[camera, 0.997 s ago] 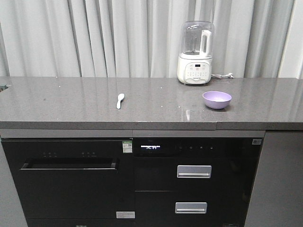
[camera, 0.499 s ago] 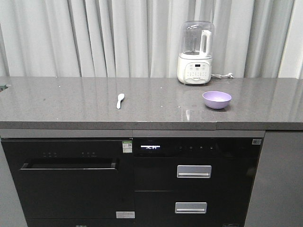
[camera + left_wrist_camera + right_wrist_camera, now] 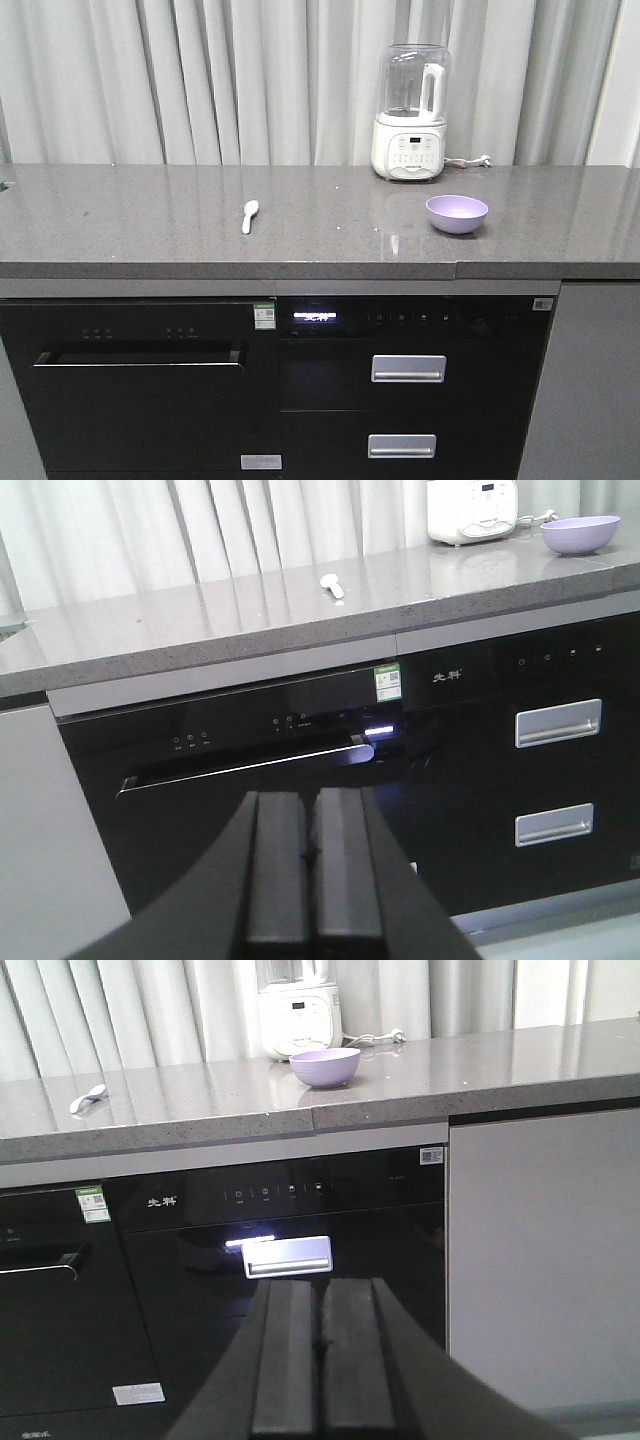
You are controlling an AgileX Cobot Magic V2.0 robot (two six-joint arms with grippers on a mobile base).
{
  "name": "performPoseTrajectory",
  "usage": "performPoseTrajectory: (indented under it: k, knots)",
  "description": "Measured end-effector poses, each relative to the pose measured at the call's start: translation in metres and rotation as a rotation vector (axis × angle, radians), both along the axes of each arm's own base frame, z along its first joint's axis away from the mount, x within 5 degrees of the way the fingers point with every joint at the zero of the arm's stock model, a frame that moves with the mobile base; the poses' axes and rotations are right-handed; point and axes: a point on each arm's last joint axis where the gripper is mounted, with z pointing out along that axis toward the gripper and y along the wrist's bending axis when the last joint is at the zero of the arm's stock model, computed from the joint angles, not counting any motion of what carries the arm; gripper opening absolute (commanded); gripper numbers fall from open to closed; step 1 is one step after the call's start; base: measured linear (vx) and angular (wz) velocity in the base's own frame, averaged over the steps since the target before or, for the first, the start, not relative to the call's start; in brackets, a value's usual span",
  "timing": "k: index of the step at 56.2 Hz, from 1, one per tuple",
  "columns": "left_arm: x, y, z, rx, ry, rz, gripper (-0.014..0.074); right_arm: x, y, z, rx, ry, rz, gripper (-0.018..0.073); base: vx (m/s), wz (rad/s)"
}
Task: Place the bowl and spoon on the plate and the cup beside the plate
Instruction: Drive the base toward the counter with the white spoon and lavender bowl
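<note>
While both of your arms sit in front of the cabinets, above the level of the grey stone countertop (image 3: 150,215), neither of them touches anything. Your left gripper (image 3: 311,810) points level at the black appliance door (image 3: 230,780) with the long bar handle. Its two dark fingers are pressed flat together, with only a thin seam between them. Your right gripper (image 3: 320,1295) is posed the same way (fingers pressed together on nothing). It is aimed at the black drawer fronts, just below a silver drawer handle (image 3: 288,1257), and a plain grey cabinet panel (image 3: 545,1250) stands off to its right.

Up on the countertop, the lavender bowl (image 3: 457,213) stands upright toward the right. It is a little in front of the white blender (image 3: 410,112) with the clear jug, which stands at the back by the pale curtains (image 3: 200,80). The small white spoon (image 3: 249,216) lies well to the left of the bowl, near the middle of the counter. Its scoop points toward the curtains and its handle toward the front edge. Both grippers are well apart from the bowl and the spoon.
</note>
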Motion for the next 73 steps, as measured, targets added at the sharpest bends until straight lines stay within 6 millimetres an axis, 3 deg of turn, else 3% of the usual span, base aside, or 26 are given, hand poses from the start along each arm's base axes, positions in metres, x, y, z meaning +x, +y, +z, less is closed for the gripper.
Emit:
performPoseTrajectory:
  k: [73]
  knots:
    - [0.0,0.0,0.0,0.001,0.0,0.0,-0.0003,0.0,0.0,0.0,0.0,0.0,0.0,-0.0008,0.32,-0.11]
